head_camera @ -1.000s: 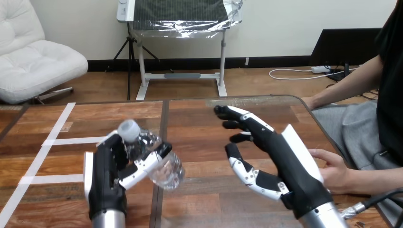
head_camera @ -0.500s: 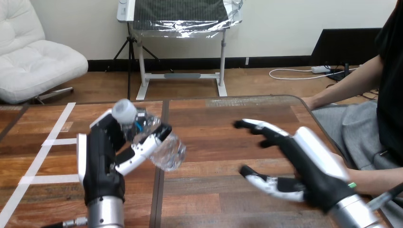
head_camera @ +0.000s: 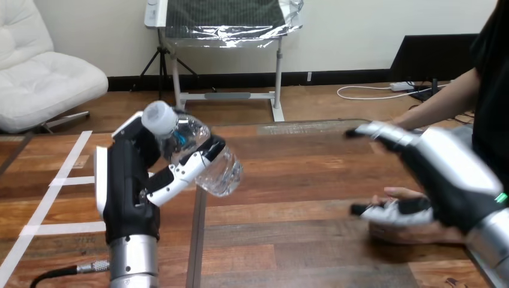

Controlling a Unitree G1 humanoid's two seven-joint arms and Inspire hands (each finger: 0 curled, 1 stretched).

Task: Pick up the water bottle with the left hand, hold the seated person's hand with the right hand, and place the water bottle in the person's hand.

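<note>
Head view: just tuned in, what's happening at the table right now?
The robot's left hand has its fingers curled round the water bottle and holds it tilted above the left part of the table. The right hand is open at the table's right side, just over the person's hand, with its fingers not closed round it. The bottle is not yet handed over.

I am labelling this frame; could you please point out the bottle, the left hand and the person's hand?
bottle (head_camera: 223,173): head view, its clear body.
left hand (head_camera: 126,198): head view, its black palm.
person's hand (head_camera: 414,234): head view, its lower edge.
</note>
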